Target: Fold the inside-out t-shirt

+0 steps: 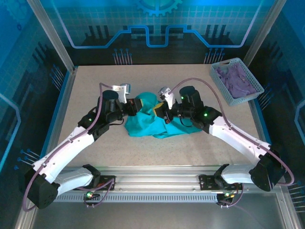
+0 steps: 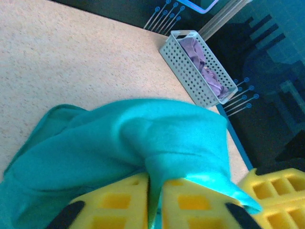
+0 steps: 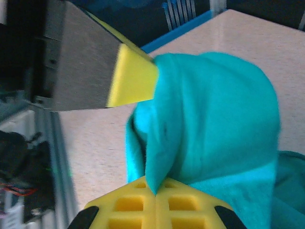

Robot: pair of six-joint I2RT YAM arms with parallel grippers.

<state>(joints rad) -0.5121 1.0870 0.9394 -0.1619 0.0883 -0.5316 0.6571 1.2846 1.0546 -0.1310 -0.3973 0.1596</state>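
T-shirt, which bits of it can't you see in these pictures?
- Top view: the t-shirt is bunched up; folds hide its sleeves and neck.
- Left wrist view: the left end effector covers part of it, and the bottom edge cuts it off.
- Right wrist view: close and blurry; the right edge cuts it off.

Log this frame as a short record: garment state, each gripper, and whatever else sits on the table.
t-shirt: teal, bunched in a heap mid-table, not yet folded
left gripper: slightly open and opening, letting go of the t-shirt
right gripper: shut on a fold of the t-shirt, close beside the left gripper
basket: far right corner, holds purple cloth
table: speckled beige
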